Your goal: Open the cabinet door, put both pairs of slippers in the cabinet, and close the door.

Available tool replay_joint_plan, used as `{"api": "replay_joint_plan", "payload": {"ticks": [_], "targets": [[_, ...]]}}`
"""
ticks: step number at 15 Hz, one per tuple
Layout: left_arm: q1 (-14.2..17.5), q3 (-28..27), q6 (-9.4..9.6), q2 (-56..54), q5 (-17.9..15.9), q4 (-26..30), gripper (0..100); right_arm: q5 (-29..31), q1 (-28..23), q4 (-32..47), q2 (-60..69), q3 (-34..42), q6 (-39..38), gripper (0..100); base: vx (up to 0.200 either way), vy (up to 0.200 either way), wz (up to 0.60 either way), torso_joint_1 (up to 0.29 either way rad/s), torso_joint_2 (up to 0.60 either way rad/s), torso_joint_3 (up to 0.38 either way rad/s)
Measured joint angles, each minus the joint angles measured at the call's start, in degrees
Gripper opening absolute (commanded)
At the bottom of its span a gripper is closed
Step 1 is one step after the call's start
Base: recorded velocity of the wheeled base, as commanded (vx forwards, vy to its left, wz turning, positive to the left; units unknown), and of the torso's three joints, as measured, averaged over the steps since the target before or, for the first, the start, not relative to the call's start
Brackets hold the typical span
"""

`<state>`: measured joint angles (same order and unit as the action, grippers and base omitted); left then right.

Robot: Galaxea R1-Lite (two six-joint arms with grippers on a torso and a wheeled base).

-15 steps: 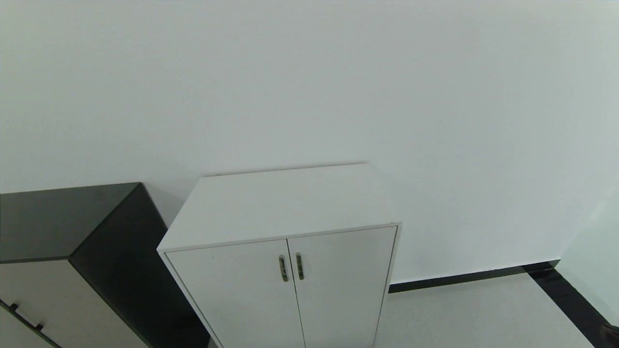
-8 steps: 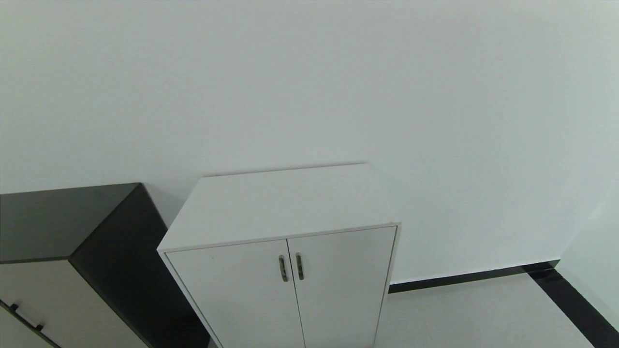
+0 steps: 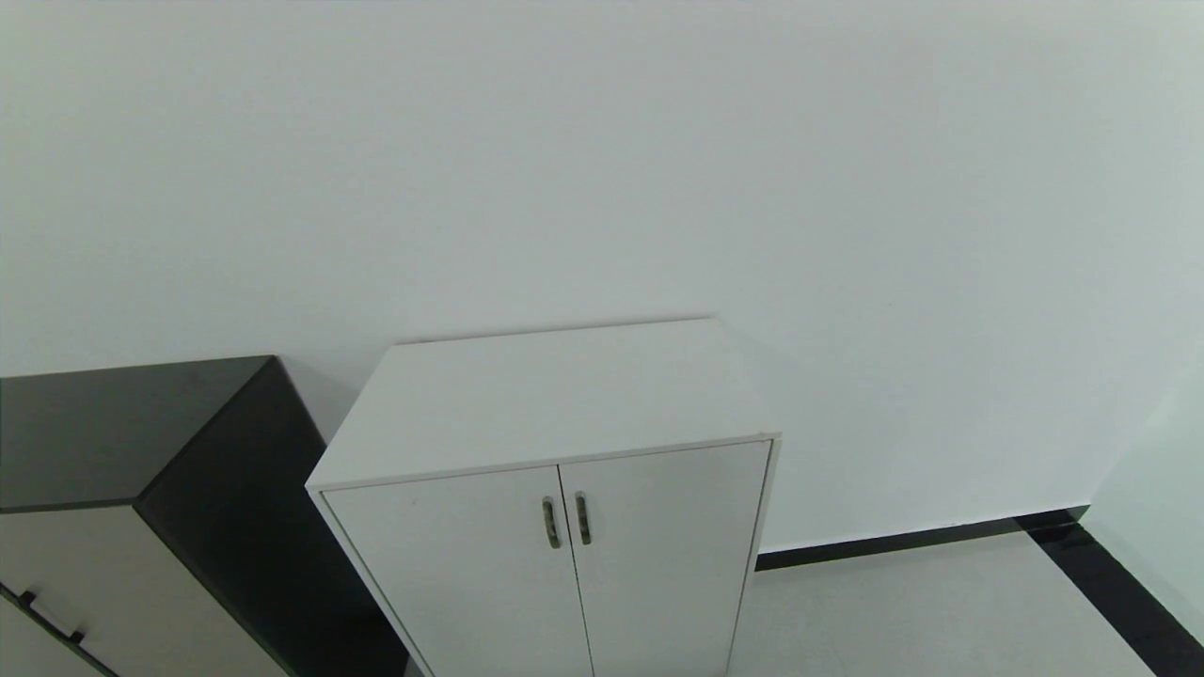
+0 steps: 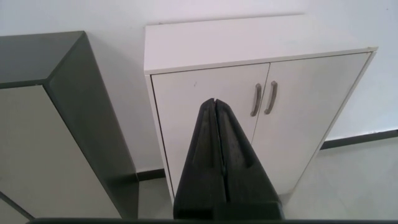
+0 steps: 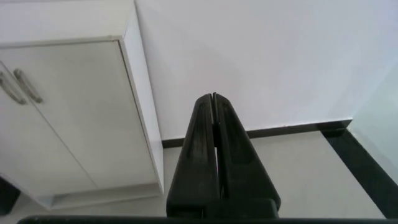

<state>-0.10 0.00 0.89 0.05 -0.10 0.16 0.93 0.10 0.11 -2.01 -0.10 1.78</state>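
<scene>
One white cabinet (image 3: pixel 555 404) stands against a pale wall (image 3: pixel 602 169), low and centre in the head view. Its flat top is bare. Left door (image 3: pixel 461 574) and right door (image 3: pixel 668 545) are both shut, edges meeting in a thin seam down the middle. Left handle (image 3: pixel 551 523) and right handle (image 3: pixel 583 518) are slim upright metal bars, one either side of that seam, close together near the top of the doors.

Dark cabinet (image 3: pixel 113 423) sits just beside the white one on the robot's left, with a black top and side and a lighter front. It carries a small dark pull low down. Black baseboard (image 3: pixel 903 541) runs along the foot of the wall to the right of the white cabinet and turns at the corner. Floor (image 3: pixel 922 611) is light and plain.

Left gripper (image 4: pixel 215 102): fingers pressed together, no gap, nothing between them. In its wrist view the tip lines up with the left door panel and is well apart from the cabinet.

Right gripper (image 5: pixel 213 96): fingers likewise pressed flat together, holding nothing. Its tip shows against the wall beyond the cabinet's right side, above the baseboard line, well apart from the doors.
</scene>
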Motion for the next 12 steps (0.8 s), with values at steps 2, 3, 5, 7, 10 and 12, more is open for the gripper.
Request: {"api": "replay_joint_plan", "payload": {"ticks": [2, 3, 5, 7, 10, 12], "targets": [[0.00, 0.00, 0.00, 0.00, -0.09, 0.02, 0, -1.15, -0.23, -0.04, 1.27, 0.00, 0.35, 0, 0.000, 0.000, 0.00, 0.000, 0.00, 0.000], [0.00, 0.00, 0.01, 0.00, -0.12, 0.00, 0, -1.15, -0.23, -0.06, 1.60, 0.00, 0.45, 0, 0.000, 0.000, 0.00, 0.000, 0.00, 0.000], [0.00, 0.00, -0.57, 0.00, -0.15, 0.02, 0, -0.95, -0.28, -0.09, 1.94, 0.00, -0.37, 0, 0.000, 0.000, 0.00, 0.000, 0.00, 0.000], [0.00, 0.00, -0.67, 0.00, -0.15, 0.00, 0, -1.15, -0.28, -0.16, 2.08, 0.07, -1.78, 0, 0.000, 0.000, 0.00, 0.000, 0.00, 0.000], [0.00, 0.00, -0.71, 0.00, -0.15, 0.02, 0, -1.26, -0.28, -0.16, 2.17, 0.10, -1.71, 0, 0.000, 0.000, 0.00, 0.000, 0.00, 0.000], [0.00, 0.00, -0.73, 0.00, -0.15, 0.00, 0, -1.26, -0.28, -0.16, 2.17, 0.10, -1.68, 0, 0.000, 0.000, 0.00, 0.000, 0.00, 0.000]]}}
